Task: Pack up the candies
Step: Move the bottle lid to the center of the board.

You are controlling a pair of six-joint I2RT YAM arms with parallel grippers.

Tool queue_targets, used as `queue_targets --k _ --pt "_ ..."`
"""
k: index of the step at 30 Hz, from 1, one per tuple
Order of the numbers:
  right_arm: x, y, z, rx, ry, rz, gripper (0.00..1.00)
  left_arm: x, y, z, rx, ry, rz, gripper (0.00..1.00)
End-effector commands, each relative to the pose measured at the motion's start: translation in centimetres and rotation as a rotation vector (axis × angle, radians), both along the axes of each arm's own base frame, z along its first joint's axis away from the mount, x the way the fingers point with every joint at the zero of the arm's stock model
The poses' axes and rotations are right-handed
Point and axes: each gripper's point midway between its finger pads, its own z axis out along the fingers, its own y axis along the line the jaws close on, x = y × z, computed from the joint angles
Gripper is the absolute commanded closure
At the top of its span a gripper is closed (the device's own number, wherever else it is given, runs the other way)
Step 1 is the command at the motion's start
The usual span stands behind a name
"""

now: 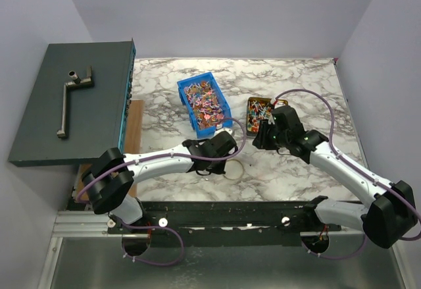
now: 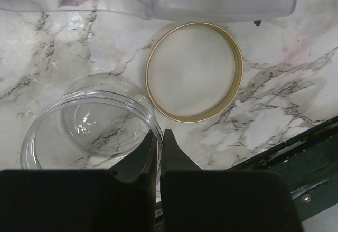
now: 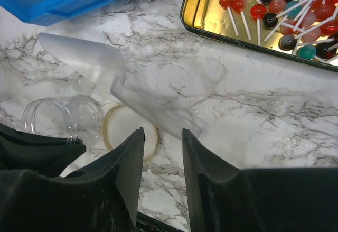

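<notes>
- Seen from above, the candies fill a blue bin near the middle of the marble bench, and both arms reach in just in front of it.
- The left wrist camera shows the left gripper pressed together on the wall of a clear jar. The jar stands upright on the bench with no candies in it.
- The same view shows a gold-rimmed lid lying flat just beside the jar.
- Only the right wrist camera shows the right gripper with its fingers apart. A frosted plastic scoop lies on the bench ahead, its handle end pointing into the gap.
- That camera also takes in an open gold tin of lollipops, which is small and hard to read from overhead.
- Whether either right finger touches the scoop handle cannot be told.
- From above, the jar and scoop are lost beside the arms, and the lid shows only as a thin ring by the left arm.
- The right wrist view cuts the bin to one corner with a few candies showing, and the left gripper hides part of the jar.
- The left wrist view crops the scoop at its top edge.
</notes>
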Motion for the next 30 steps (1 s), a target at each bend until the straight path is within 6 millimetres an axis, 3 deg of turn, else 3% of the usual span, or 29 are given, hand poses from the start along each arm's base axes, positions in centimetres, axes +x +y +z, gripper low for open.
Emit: queue_targets --k 1,11,30 --pt "-0.7 -1.2 -0.4 -0.045 0.006 -0.028 0.61 -0.3 -2.9 1.2 -0.061 -0.011 -0.044 0.99" --pt "-1.0 -1.6 -0.3 -0.058 0.01 -0.029 0.56 -0.6 -3.5 1.2 -0.056 -0.018 -0.071 0.99" --pt "-0.8 -0.9 -0.9 -0.071 0.028 0.024 0.53 -0.7 -2.6 0.6 -0.005 -0.02 -0.088 0.74"
